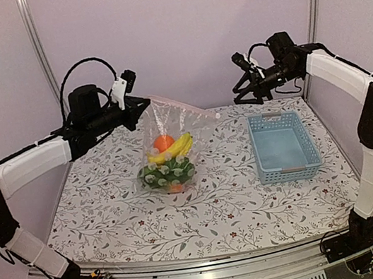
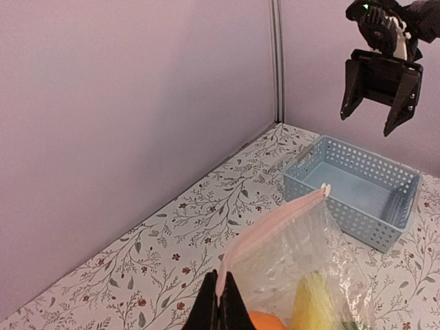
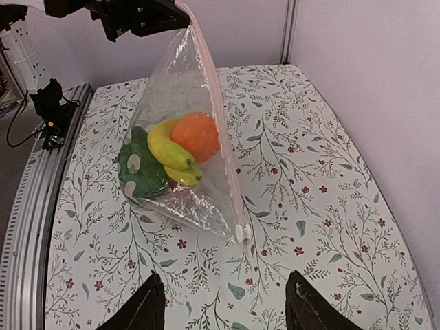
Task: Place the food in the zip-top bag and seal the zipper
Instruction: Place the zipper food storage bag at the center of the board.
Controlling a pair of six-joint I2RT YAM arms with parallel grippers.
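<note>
The zip-top bag (image 1: 168, 129) hangs from its top corner, its bottom resting on the table. My left gripper (image 2: 221, 302) is shut on the end of the pink zipper (image 2: 275, 223). The zipper (image 3: 220, 124) slopes down to a white slider (image 3: 243, 232) at its low end, and its two sides lie together. Inside the bag sit the food pieces: an orange (image 3: 198, 134), yellow bananas (image 3: 168, 151) and a dark green piece (image 3: 141, 168). My right gripper (image 3: 224, 278) is open in the air, well back from the slider, holding nothing.
A light-blue basket (image 1: 289, 173) stands on the flowered cloth at the right, below the right gripper (image 1: 247, 95). Purple walls close the back and sides. The table's metal rail runs along the near edge.
</note>
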